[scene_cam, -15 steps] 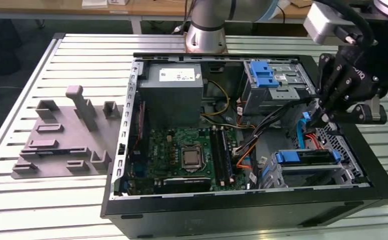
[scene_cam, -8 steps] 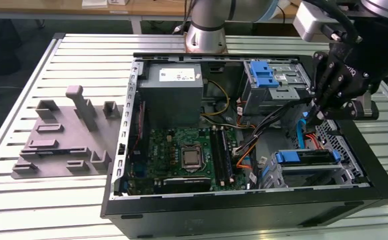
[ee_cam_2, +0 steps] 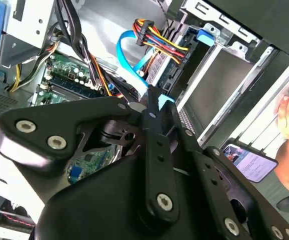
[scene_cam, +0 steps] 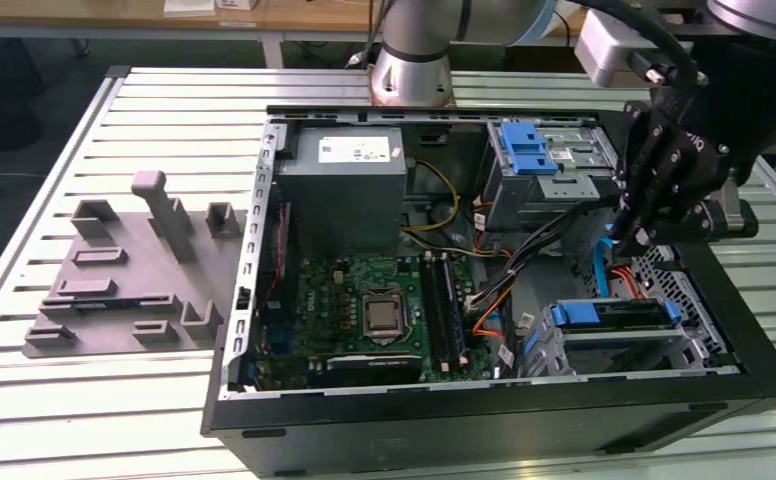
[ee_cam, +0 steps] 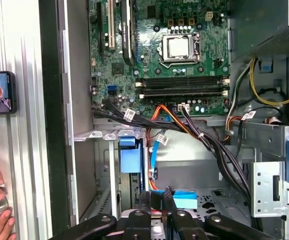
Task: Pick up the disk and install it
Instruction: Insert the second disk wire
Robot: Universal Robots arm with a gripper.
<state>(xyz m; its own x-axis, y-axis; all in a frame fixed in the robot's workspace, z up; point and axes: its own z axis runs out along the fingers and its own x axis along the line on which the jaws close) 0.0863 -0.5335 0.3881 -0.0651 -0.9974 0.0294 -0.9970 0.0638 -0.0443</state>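
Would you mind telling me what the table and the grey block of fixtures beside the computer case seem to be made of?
The table looks like bare aluminium: pale, matte, evenly ribbed slats. The grey block of fixtures appears to be matte plastic, possibly printed: uniform dull grey with no shine.

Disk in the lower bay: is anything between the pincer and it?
Yes. In the exterior view a blue cable runs down between the pincer and the disk. Black cables cross just beside it, toward that view's left.
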